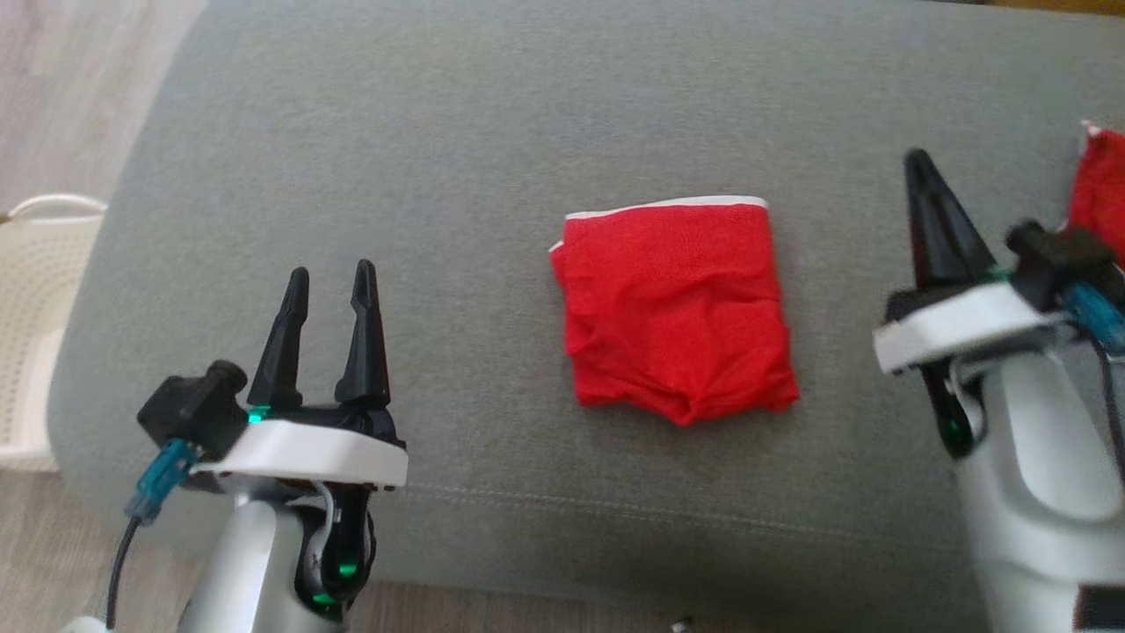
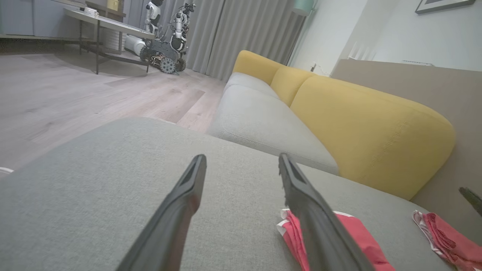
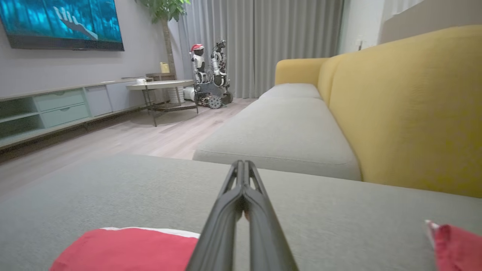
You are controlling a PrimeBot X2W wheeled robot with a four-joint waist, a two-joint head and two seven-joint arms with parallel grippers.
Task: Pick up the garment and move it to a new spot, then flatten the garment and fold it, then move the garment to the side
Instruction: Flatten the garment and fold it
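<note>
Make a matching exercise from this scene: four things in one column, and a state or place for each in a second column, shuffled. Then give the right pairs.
Things:
1. left pincer
2. right pincer
3. folded red garment
4. white basket

States or places:
A. shut, holding nothing
B. off the grey cushion, past its left edge
C. open, holding nothing
D. lying flat on the middle of the grey cushion

Pairs: 1-C, 2-A, 3-D, 4-B
</note>
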